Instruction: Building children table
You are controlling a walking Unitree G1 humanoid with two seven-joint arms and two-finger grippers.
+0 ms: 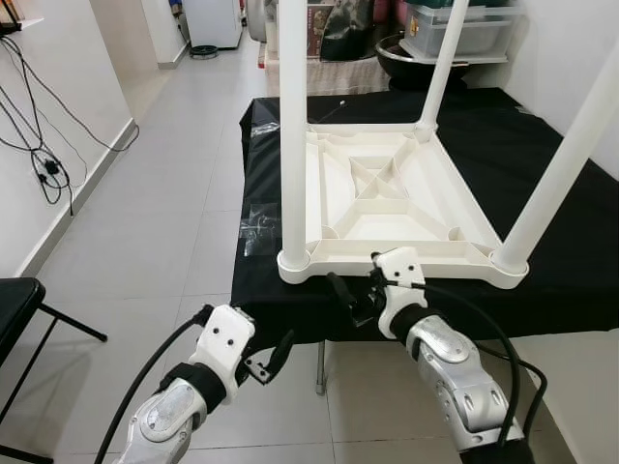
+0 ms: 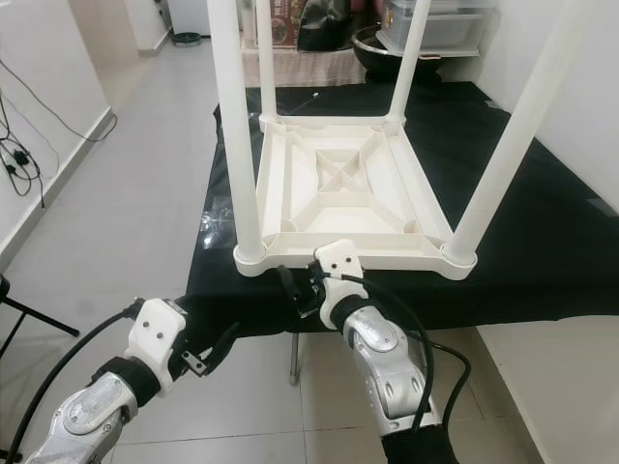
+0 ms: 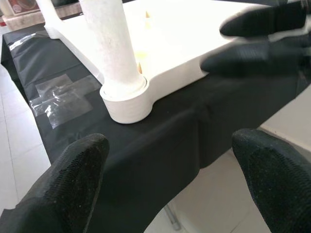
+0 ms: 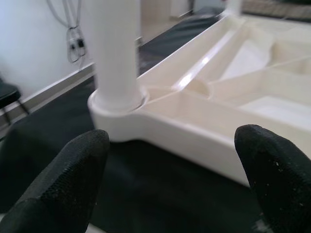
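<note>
The children's table [image 1: 387, 193] lies upside down in the centre of the frame on a black-draped table [image 1: 571, 251], its ribbed white underside up and its white legs [image 1: 293, 126] rising out of the top. The right end effector [image 1: 350, 295] sits just below the near rim of that white top, its black fingers [image 4: 73, 179] spread, with the near-left corner socket and leg ahead of them. The left end effector [image 1: 273, 356] hangs lower left, off the table's front edge over the floor, its fingers [image 3: 68, 184] also spread and holding nothing. Clear tape patches [image 1: 259, 227] mark the black cloth at its left edge. Pale grey floor tiles [image 1: 145, 222] fill the left side, with cables [image 1: 44, 155] hanging on a white wall at upper left, a black chair [image 1: 19, 309] at lower left, and storage boxes [image 1: 455, 29] at the top.
</note>
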